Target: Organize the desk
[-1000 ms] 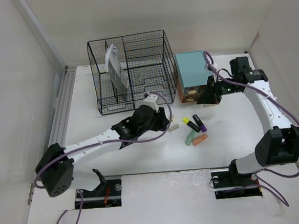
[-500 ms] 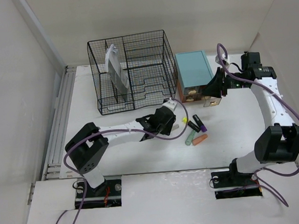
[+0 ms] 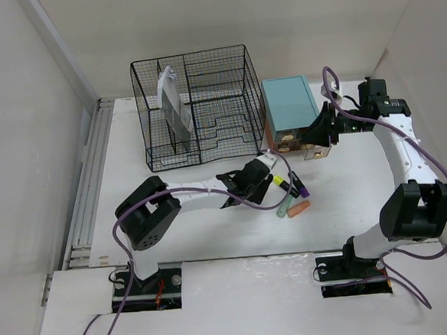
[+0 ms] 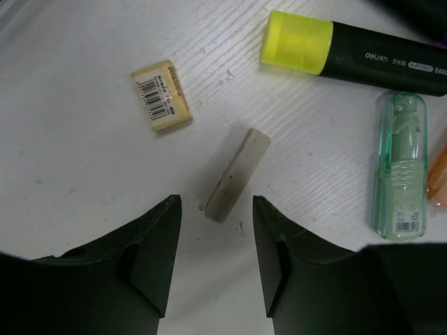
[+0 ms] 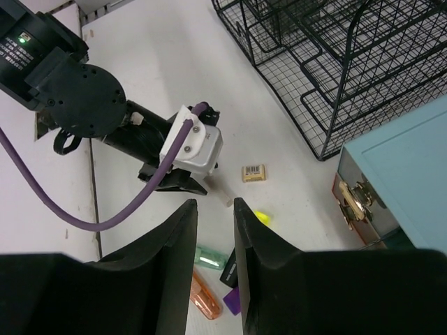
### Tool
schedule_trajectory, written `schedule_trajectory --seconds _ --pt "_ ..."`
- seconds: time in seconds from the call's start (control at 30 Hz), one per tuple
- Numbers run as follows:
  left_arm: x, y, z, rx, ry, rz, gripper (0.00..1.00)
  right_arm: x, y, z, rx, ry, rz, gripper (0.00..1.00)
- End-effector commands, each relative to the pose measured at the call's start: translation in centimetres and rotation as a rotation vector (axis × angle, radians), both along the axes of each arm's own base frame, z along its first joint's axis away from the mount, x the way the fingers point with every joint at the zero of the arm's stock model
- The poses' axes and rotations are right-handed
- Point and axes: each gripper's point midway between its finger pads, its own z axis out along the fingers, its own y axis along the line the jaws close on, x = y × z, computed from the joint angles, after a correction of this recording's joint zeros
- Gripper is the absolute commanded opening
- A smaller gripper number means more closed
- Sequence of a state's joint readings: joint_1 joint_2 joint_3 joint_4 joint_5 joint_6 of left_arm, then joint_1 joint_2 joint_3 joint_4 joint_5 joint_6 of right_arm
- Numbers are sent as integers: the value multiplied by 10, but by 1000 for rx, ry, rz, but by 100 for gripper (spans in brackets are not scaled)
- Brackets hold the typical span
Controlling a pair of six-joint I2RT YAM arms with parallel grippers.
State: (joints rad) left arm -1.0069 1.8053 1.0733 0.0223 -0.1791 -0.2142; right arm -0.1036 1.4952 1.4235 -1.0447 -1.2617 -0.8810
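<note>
The white desk (image 3: 174, 224) holds a scatter of small items at its middle right. My left gripper (image 3: 257, 173) hangs low over them, open and empty. In the left wrist view its jaws (image 4: 216, 209) stand either side of the near end of a white stick eraser (image 4: 236, 176), apart from it. A yellow barcoded eraser (image 4: 162, 95) lies beyond. A yellow-capped black highlighter (image 4: 349, 52) and a green correction tape (image 4: 399, 164) lie to the right. My right gripper (image 3: 315, 134) hovers by the teal drawer box (image 3: 288, 109), narrowly open and empty (image 5: 214, 202).
A black wire-mesh organizer (image 3: 196, 108) with a grey notebook (image 3: 175, 109) stands at the back. A purple-capped highlighter (image 3: 300, 185) and an orange one (image 3: 298, 208) lie beside the green tape (image 3: 285, 206). A grey rail (image 3: 93, 169) runs along the left edge.
My left arm has reached right and lowered over the erasers. My right gripper drew back from the box front to the right, then held still.
</note>
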Motion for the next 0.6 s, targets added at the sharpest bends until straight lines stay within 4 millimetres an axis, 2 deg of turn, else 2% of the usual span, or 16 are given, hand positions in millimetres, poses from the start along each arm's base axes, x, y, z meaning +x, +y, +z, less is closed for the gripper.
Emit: schedule_trajectory --seconds 0.0,0.2,0.33,0.4,0.47,0.5,0.57 --pt "5 -15 7 -21 -21 -36 42 -3 3 7 30 -43 32 33" --pt "7 -18 -5 -1 -8 -36 34 -4 0 8 24 -59 33 35" --pt "11 -21 0 -8 -28 -36 18 -8 -2 10 30 -56 35 35" --pt "15 -26 15 -34 -45 -36 7 -8 -5 12 26 -67 31 35" --pt "14 -33 29 -75 -46 -44 5 -7 -11 13 16 -67 11 35" --pt "17 -37 47 -111 -70 -44 0 -6 -15 20 9 -100 1 35" --pt "17 -45 68 -163 -81 -51 0 -7 -27 28 1 -132 -41 35"
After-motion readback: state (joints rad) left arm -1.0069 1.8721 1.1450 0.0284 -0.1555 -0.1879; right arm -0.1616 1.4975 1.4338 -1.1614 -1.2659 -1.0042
